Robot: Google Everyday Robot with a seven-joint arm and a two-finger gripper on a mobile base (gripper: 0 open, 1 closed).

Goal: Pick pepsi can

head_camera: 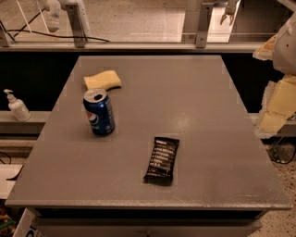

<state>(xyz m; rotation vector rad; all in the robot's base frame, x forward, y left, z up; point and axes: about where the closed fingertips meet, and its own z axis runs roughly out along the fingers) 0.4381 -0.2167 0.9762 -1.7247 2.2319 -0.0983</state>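
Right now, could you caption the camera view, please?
Pepsi can upright on grey table; end effector at frame's right edge.

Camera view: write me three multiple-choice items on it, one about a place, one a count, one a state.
1. Where is the pepsi can relative to the yellow sponge? A. Just nearer the camera. B. On top of it. C. Far to its right.
2. How many things sit on the table? A. Two. B. Three. C. Five.
3. What state is the can in? A. Upright. B. Tipped over. C. Held in the gripper.
Answers: 1 A, the can stands before the sponge. 2 B: can, sponge, black snack bar wrapper. 3 A, its silver top faces up; the gripper hangs at the view's right edge, beside the table.
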